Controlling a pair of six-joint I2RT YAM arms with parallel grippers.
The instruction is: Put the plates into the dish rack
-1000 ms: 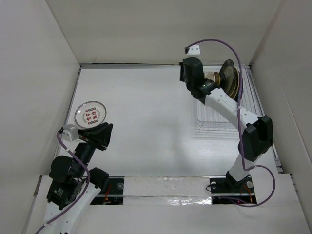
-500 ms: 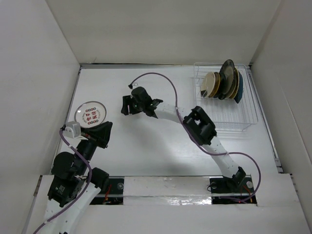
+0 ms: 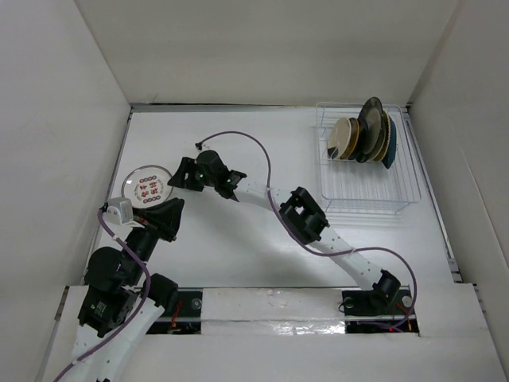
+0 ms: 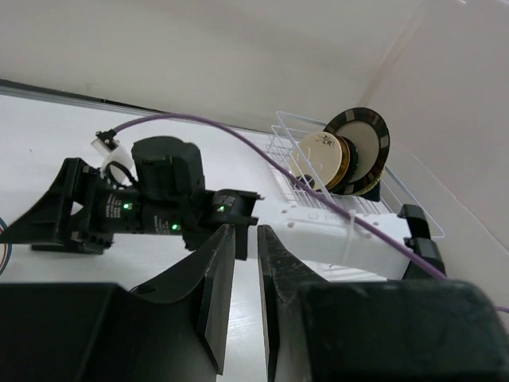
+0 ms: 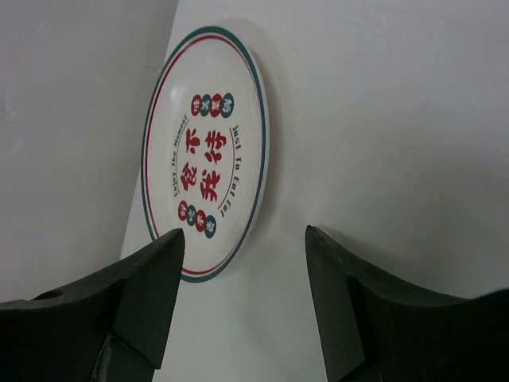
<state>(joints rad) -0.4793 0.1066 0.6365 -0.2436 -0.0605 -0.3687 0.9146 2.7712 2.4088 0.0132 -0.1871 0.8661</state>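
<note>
On the white bench (image 3: 238, 143), the dish rack (image 3: 374, 195) at far right holds a leaning row of plates (image 3: 362, 137). One remains: a white plate (image 5: 207, 151) with red characters and a teal-and-red rim, lying flat by the left wall, well apart from the rack. The right tool (image 5: 241, 237), spread wide and empty, hovers just short of it. Pickup looks next, calling for a grip on the low rim. The left tool (image 4: 245, 232) sits nearby, narrowly parted, pinching nothing.
</note>
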